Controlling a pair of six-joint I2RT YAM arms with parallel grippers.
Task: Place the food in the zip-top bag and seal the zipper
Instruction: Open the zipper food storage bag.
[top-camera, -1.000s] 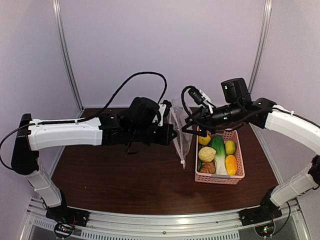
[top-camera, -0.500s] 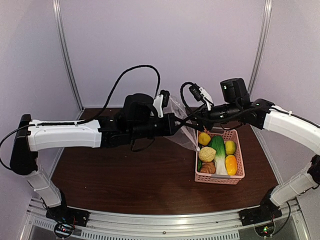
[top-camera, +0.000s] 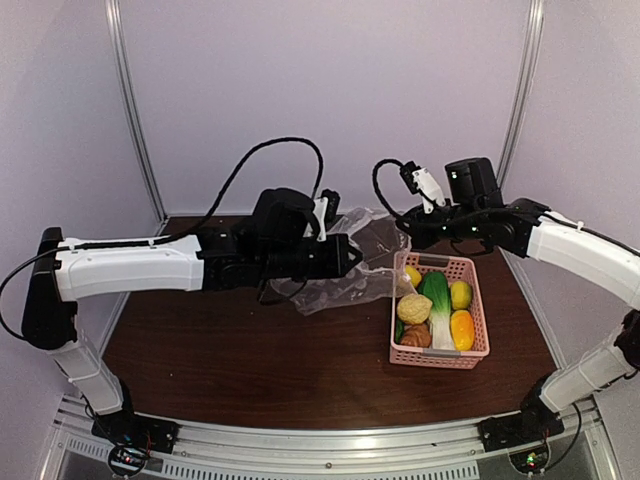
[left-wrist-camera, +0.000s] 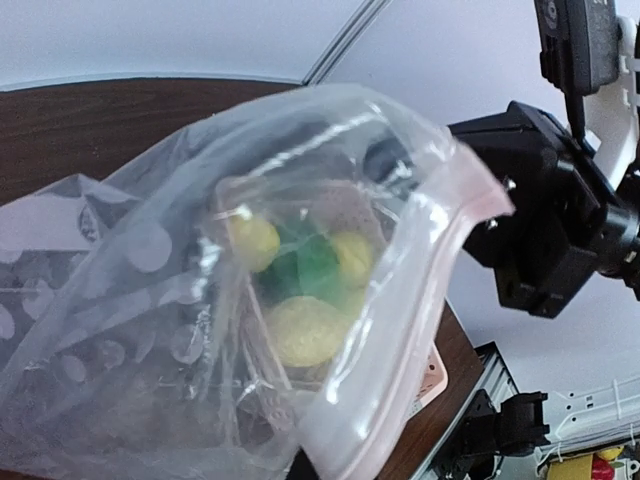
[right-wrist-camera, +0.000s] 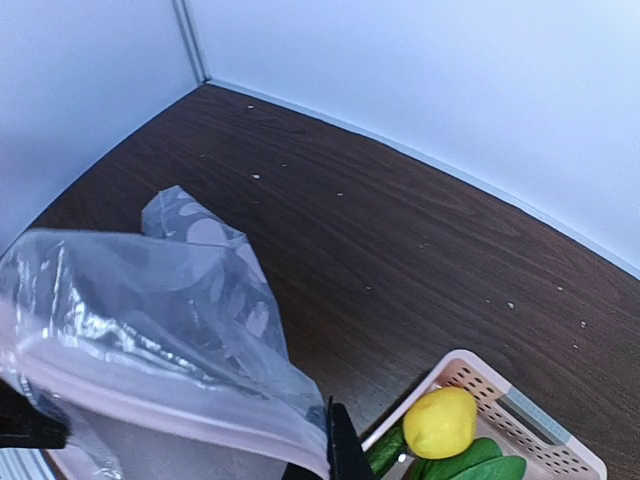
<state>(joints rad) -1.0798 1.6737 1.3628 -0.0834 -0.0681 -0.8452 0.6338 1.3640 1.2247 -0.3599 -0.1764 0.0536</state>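
The clear dotted zip-top bag (top-camera: 352, 262) hangs stretched between my two grippers above the table, left of the basket. My left gripper (top-camera: 348, 257) is shut on its left edge, my right gripper (top-camera: 404, 224) shut on its right edge. The pale zipper (left-wrist-camera: 400, 330) strip runs along the bag's mouth; it also shows in the right wrist view as the zipper (right-wrist-camera: 170, 402) meeting my black finger (right-wrist-camera: 342, 450). No slider tab is visible. The food lies in the pink basket (top-camera: 484, 322): a lemon (top-camera: 408, 277), bok choy (top-camera: 437, 297), bread (top-camera: 415, 336) and an orange-yellow piece (top-camera: 462, 328).
The basket stands at the right of the brown table (top-camera: 250, 360), just under my right gripper. White walls with metal corner posts close off the back. In the left wrist view, the right arm (left-wrist-camera: 545, 220) sits close behind the bag.
My right gripper has shut on the bag's edge and drawn back to the right. The bag went from hanging narrow and upright to spread wide between both grippers.
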